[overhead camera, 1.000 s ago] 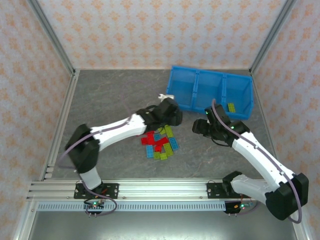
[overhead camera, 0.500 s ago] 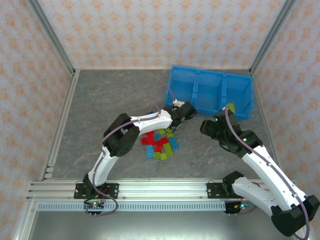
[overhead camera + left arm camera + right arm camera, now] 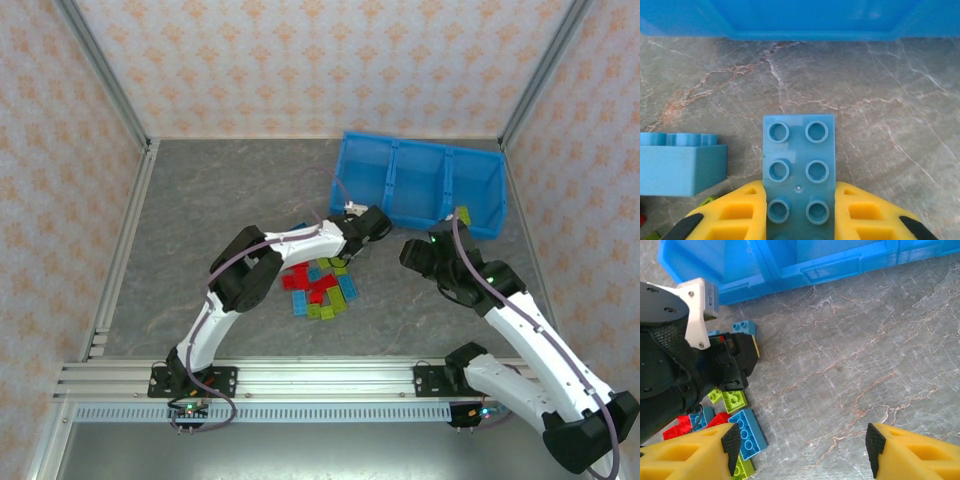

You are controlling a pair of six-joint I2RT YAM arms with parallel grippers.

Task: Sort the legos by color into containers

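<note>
My left gripper [image 3: 799,202] is shut on a flat blue lego [image 3: 799,160], which juts forward from between the yellow fingers [image 3: 735,215] just above the table. From above, the left gripper [image 3: 362,232] sits at the pile's far edge, close to the blue bin's [image 3: 420,185] left container. The other legos [image 3: 320,285], red, blue and lime, lie in a loose pile on the table. One lime lego [image 3: 463,215] lies in the right container. My right gripper [image 3: 802,442] hangs open over bare table to the right of the pile, with nothing between its fingers.
A thick blue brick [image 3: 680,162] lies just left of the held one. The bin's front wall [image 3: 810,20] is close ahead of the left gripper. A blue brick [image 3: 747,432] and a lime one [image 3: 733,400] lie by my right gripper's left finger. Metal frame posts border the table.
The left gripper has moved down toward the table and shut on the blue lego, its elbow swinging inward. The right arm shifted slightly right, and its gripper stays open.
</note>
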